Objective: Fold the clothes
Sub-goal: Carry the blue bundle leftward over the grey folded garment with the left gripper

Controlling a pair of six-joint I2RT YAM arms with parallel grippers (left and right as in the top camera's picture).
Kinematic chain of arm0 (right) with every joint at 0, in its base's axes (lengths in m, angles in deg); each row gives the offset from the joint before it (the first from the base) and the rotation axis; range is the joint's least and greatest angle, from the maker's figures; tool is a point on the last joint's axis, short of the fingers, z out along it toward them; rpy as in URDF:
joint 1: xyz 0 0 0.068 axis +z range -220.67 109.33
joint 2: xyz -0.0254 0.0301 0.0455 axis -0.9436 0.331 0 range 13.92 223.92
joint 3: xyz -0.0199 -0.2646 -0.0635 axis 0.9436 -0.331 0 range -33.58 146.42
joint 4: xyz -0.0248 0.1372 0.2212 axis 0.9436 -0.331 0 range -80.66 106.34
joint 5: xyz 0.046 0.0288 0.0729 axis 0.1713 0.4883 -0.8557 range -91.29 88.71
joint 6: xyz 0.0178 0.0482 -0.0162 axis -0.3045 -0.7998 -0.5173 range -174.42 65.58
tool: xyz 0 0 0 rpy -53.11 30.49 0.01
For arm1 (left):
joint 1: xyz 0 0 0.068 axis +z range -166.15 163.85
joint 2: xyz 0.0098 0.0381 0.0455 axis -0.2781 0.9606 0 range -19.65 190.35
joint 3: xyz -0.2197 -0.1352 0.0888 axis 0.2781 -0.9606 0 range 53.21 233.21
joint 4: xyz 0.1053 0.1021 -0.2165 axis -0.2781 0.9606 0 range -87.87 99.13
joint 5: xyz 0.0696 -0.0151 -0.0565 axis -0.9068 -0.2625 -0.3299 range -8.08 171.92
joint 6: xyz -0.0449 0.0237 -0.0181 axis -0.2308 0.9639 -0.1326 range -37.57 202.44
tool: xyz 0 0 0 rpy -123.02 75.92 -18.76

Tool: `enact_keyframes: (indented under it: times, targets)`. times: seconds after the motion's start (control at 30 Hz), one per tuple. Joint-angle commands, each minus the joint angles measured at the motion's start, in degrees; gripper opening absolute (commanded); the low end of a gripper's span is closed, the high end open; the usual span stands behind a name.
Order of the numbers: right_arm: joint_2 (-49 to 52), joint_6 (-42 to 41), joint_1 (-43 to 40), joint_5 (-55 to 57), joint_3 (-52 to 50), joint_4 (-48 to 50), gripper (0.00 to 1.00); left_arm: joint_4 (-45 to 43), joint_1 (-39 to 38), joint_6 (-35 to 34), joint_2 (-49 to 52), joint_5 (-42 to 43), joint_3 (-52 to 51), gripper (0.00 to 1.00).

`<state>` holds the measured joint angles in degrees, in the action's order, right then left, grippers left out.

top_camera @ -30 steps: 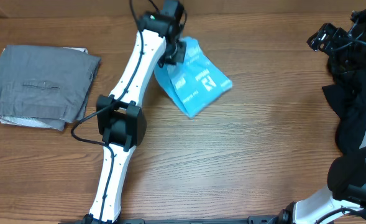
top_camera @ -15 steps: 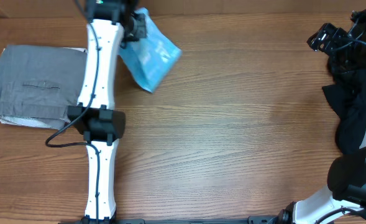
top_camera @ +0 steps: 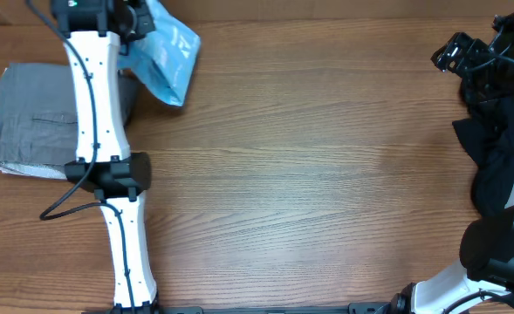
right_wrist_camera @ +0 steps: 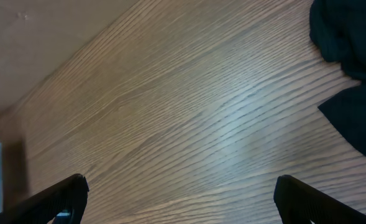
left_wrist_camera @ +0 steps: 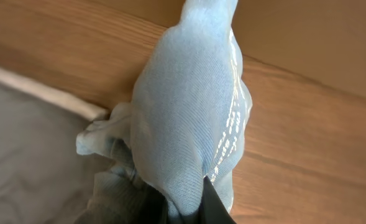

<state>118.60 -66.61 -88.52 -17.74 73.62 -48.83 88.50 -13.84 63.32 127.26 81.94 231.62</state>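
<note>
Found the light blue T-shirt (top_camera: 169, 54) at the far left corner of the worktop (top_camera: 326, 174), pinched in the left tool (top_camera: 139, 22) and bunched into a compact bundle. Saw that tool clenched on the cloth, dark fingertips (left_wrist_camera: 215, 205) just showing at the bottom edge of the wrist view, buried in the fabric. Noted small white lettering down one side of the bundle, in both the overhead and the wrist view. Could not tell whether hanging clear of the wood or brushing it.

Placed the bundle just beside the far right corner of a folded grey garment (top_camera: 30, 122), lower end over or against that corner; from the wrist view, over the border between grey cloth and bare wood. Spotted a white edge (top_camera: 17, 171) peeking out from under the grey garment along the near side. Traced the left arm (top_camera: 95, 105), white with black joints, across the right part of the grey garment, from the near edge up to the far corner.

Found the right tool (right_wrist_camera: 183, 199) released, both black fingers (right_wrist_camera: 64, 196) wide apart over bare wood, grasping nothing. Saw a heap of dark clothes (top_camera: 492, 157) at the right edge of the worktop, well apart from the T-shirt, with a corner of the heap at the top right of the right wrist view.
</note>
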Motion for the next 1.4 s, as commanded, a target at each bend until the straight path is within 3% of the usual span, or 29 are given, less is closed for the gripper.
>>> enact_keyframes:
  times: [0.0,0.37,0.63,0.97,1.37]
  targets:
    - [-0.1,-0.1,0.1,0.3,0.0,0.3,1.00,0.5,5.2,-5.5,-4.7,0.0,1.7,0.04]
    - [-0.1,-0.1,0.1,0.3,0.0,0.3,1.00,0.5,18.8,-11.4,-5.5,10.6,1.7,0.04]
    - [-0.1,-0.1,0.1,0.3,0.0,0.3,1.00,0.2,24.8,-11.8,-5.5,11.0,1.6,0.04]
    - [-0.1,-0.1,0.1,0.3,0.0,0.3,1.00,2.1,25.0,-12.3,-5.2,8.4,1.6,0.04]
    - [-0.1,-0.1,0.1,0.3,0.0,0.3,1.00,-5.4,25.0,-23.8,-5.0,12.1,1.6,0.04]
